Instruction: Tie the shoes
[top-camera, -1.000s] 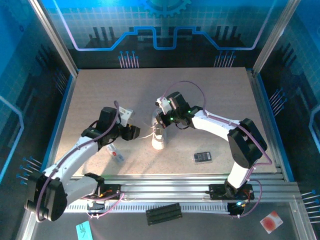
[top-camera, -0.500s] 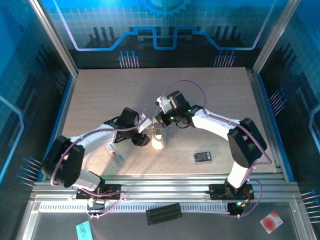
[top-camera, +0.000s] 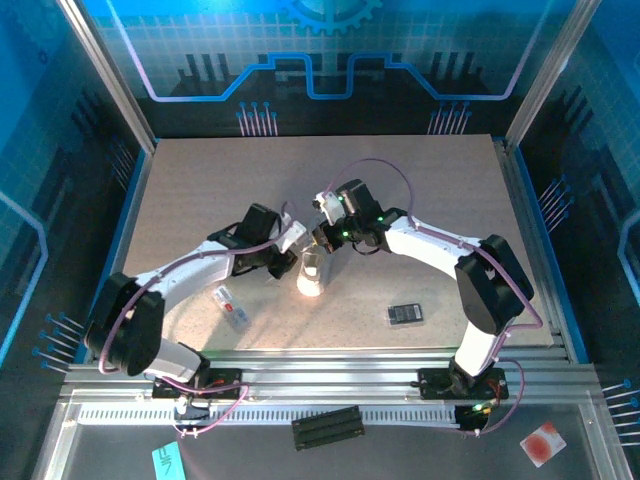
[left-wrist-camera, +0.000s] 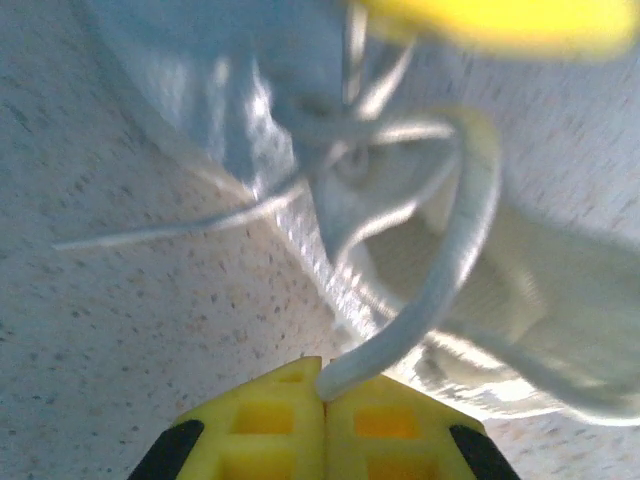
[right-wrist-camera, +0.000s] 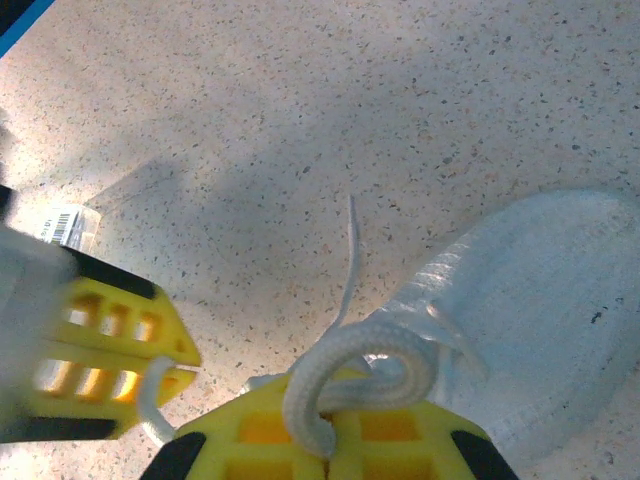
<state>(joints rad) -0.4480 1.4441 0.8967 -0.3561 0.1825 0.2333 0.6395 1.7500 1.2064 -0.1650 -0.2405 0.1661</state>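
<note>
The small white shoe (top-camera: 310, 276) stands mid-table with both grippers at its laces. My left gripper (top-camera: 293, 264) is on its left side, my right gripper (top-camera: 322, 245) just behind it. In the left wrist view the yellow jaws of the left gripper (left-wrist-camera: 322, 392) are shut on a white lace (left-wrist-camera: 455, 250) that arcs up over the shoe (left-wrist-camera: 560, 290). The right gripper (right-wrist-camera: 330, 445) is shut on a looped lace (right-wrist-camera: 350, 365) beside the shoe's upper (right-wrist-camera: 545, 300). The left gripper (right-wrist-camera: 192, 366) appears there at the left, a lace strand in it.
A small flat black rectangle (top-camera: 405, 314) lies right of the shoe and a white tag (top-camera: 230, 306) lies to its left, near the left forearm. A black strip (top-camera: 325, 427) rests on the front rail. A thin loose lace end (right-wrist-camera: 350, 250) trails on the table.
The left arm swung in from the left to the shoe and its jaws closed on a lace. The shoe shifted slightly left. The right gripper held its place and grip.
</note>
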